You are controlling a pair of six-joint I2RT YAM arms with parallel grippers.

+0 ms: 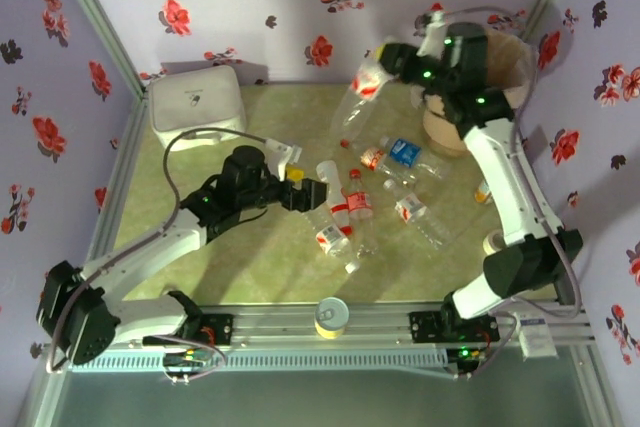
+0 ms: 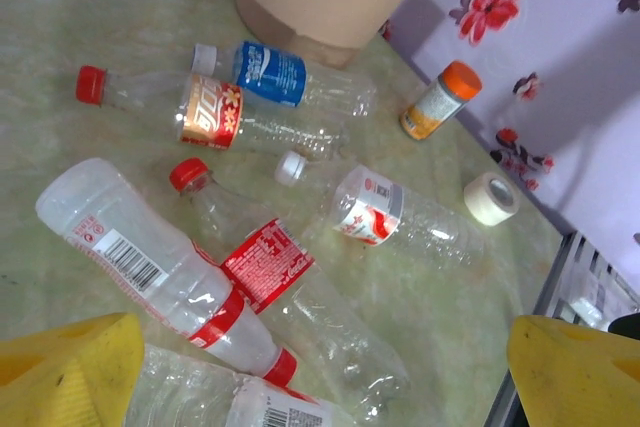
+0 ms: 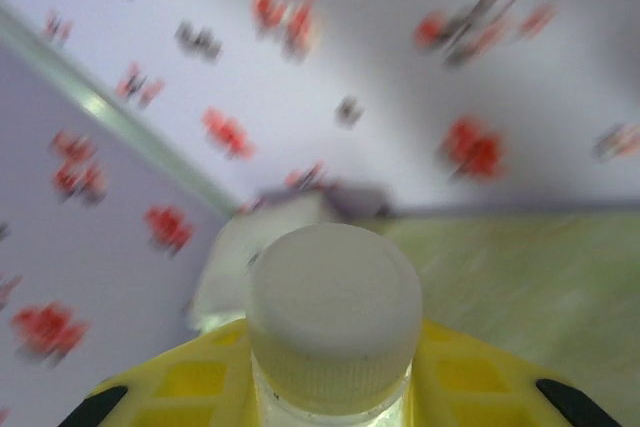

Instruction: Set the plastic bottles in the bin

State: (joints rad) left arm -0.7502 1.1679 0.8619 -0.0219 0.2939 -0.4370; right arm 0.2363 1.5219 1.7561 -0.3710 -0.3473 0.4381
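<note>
Pinching white-capped bottle (image 3: 335, 307) in my right gripper (image 1: 388, 57), bin (image 1: 445, 134) just beside it; left gripper (image 2: 320, 375) spread wide, plastic bottles (image 2: 255, 269) lying below.

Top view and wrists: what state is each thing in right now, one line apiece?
Left end effector: open, empty, above the loose bottles.
Right end effector: shut on a white-capped bottle, held in the air beside the bin.
Bin: upright, open-topped.
Loose bottles: lying on their sides on the table.
Vial: upright, capped.
Tape roll: lying flat.
</note>
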